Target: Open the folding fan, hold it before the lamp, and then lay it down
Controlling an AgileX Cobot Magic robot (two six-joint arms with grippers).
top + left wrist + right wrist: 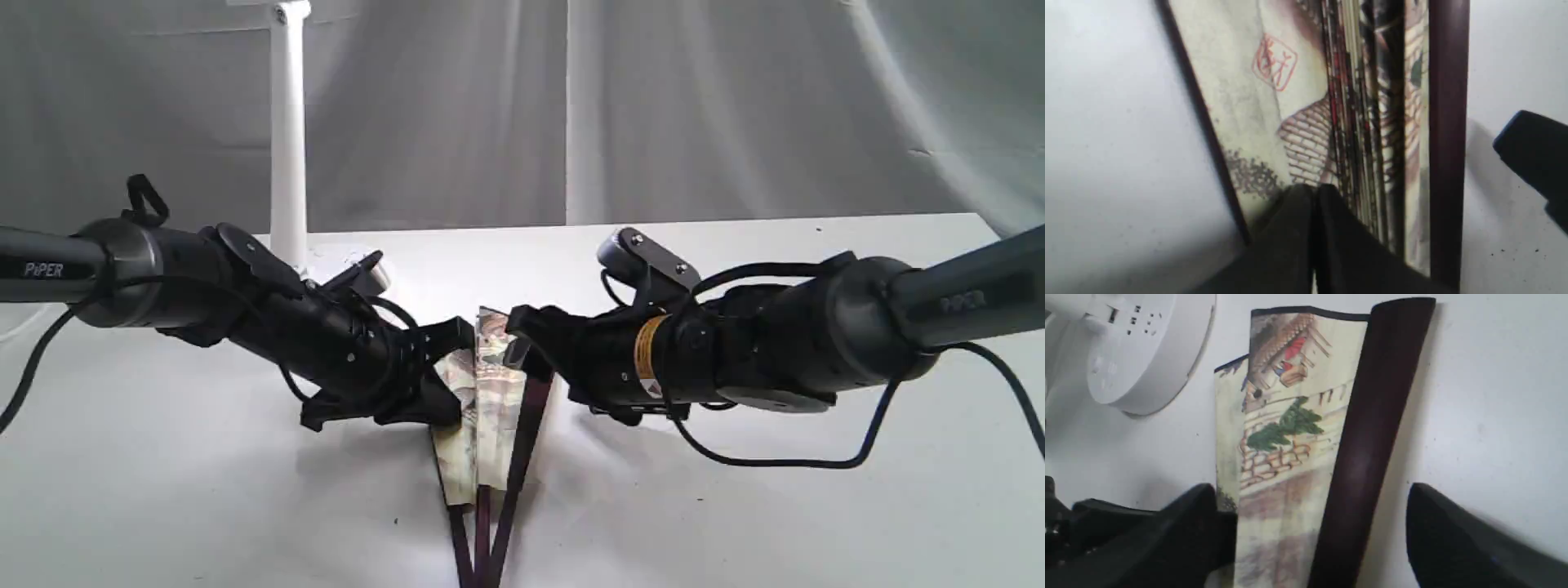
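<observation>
The folding fan (pixel 490 384) lies on the white table, spread only a little, its maroon ribs converging toward the near edge. In the left wrist view my left gripper (pixel 1312 192) has both fingers pressed together on the painted cream paper (pixel 1257 102), beside the packed pleats and the maroon guard stick (pixel 1447 122). My left gripper (pixel 453 367) meets the fan from the left. My right gripper (pixel 522 331) comes from the right and stands open (pixel 1310 490), its fingers (pixel 1196 514) straddling the same guard stick (pixel 1372 416) and nearby paper. The lamp (pixel 288 139) stands behind on the left.
The lamp's round base (pixel 1139 347) (pixel 347 265) with its sockets sits close to the fan's top edge, just behind the left gripper. A grey curtain (pixel 735 106) hangs behind the table's far edge. A black fingertip of the right gripper (pixel 1535 159) shows beside the fan.
</observation>
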